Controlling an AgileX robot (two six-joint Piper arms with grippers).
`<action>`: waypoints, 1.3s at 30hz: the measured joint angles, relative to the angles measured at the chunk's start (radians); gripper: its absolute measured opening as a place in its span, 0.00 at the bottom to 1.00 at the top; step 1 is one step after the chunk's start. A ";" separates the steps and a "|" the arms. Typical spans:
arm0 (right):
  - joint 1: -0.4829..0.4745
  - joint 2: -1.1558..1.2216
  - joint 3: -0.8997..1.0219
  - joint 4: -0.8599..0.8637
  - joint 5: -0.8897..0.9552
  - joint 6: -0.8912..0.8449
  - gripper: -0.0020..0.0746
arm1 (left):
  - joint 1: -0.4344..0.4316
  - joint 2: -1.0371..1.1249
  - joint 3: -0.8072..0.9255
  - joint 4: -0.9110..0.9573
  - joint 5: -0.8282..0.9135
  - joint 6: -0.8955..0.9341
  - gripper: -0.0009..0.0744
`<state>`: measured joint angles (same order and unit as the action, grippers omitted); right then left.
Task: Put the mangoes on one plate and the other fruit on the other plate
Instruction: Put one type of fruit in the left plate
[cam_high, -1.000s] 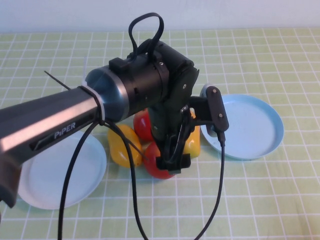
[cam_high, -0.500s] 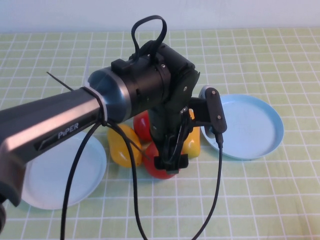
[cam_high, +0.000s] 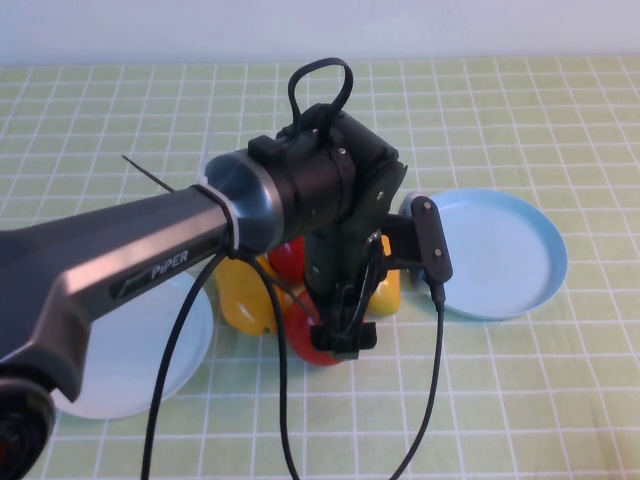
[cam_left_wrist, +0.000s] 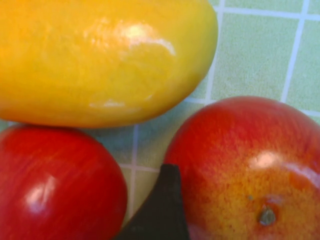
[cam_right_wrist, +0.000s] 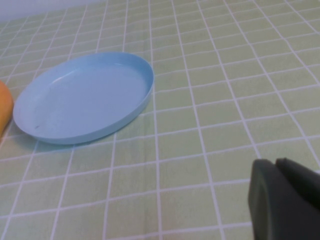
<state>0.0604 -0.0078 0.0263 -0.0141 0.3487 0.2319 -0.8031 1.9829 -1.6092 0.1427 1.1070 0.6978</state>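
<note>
The left end effector (cam_high: 338, 335) hangs low over the cluster of fruit in the middle of the green checked tabletop (cam_high: 520, 90), its jaws spread wide and holding nothing; in the left wrist view one dark fingertip (cam_left_wrist: 160, 210) reaches down between the two apples, touching or nearly touching the flank of the apple with the stem dimple (cam_left_wrist: 247, 170), while the other apple (cam_left_wrist: 55, 185) sits just beside it across a narrow gap; beyond both lies a mango (cam_left_wrist: 100, 60), oblong and glossy, close against the apples; from the high view the left arm and its wrist cover most of the cluster, so that only parts show: one mango (cam_high: 245, 295) to the left of the end effector, a second mango (cam_high: 388, 290) to its right, one apple (cam_high: 308, 340) directly under the jaws and the other apple (cam_high: 287, 258) further back under the wrist; the white plate (cam_high: 120, 370) lies on the left, near the cluster and partly under the arm, and the light blue plate (cam_high: 510, 250) lies on the right, just beside the right-hand mango, neither plate carrying fruit; a black cable (cam_high: 430, 380) loops from the wrist camera down over the tabletop in front of the fruit; the right end effector (cam_right_wrist: 285, 200) is clenched on nothing and stands well apart to the right of the blue plate.
</note>
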 joint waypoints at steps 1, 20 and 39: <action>0.000 0.000 0.000 0.000 0.000 0.000 0.01 | 0.000 0.004 0.000 0.000 -0.002 0.000 0.89; 0.000 0.000 0.000 0.000 0.000 0.000 0.01 | 0.000 0.004 0.000 0.000 0.004 0.000 0.79; 0.000 0.000 0.000 0.000 0.000 0.000 0.01 | 0.037 -0.251 -0.001 0.004 0.078 -0.065 0.77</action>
<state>0.0604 -0.0078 0.0263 -0.0141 0.3487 0.2319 -0.7663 1.7318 -1.6098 0.1472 1.1854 0.6325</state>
